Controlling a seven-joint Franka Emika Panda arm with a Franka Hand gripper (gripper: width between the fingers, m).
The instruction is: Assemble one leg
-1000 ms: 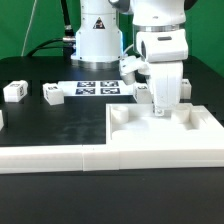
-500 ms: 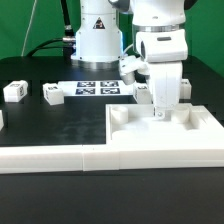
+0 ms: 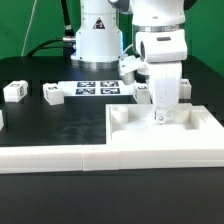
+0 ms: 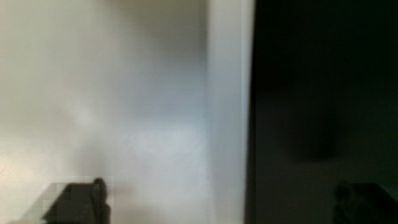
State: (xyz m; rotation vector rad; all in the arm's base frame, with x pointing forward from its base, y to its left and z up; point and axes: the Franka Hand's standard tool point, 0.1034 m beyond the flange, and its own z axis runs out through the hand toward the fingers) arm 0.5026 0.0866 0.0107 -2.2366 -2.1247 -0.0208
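Observation:
In the exterior view my gripper (image 3: 160, 114) hangs straight down over the large white panel (image 3: 190, 135) at the right, its fingertips just above the panel's surface. Two small white legs with tags (image 3: 14, 90) (image 3: 52, 95) lie on the black table at the left, far from the gripper. Another small white tagged part (image 3: 143, 95) sits just behind the gripper. In the wrist view the gripper (image 4: 219, 203) has its fingers (image 4: 75, 202) wide apart. A blurred white surface (image 4: 125, 110) and a dark area lie between them, and the jaws hold nothing.
The marker board (image 3: 97, 87) lies at the back centre before the robot base (image 3: 97, 40). A long white wall (image 3: 50, 158) runs along the table's front. Raised white blocks (image 3: 122, 113) (image 3: 205, 116) stand beside the gripper. A white part (image 3: 1, 118) shows at the left edge.
My gripper has opened its fingers. Nothing else has moved.

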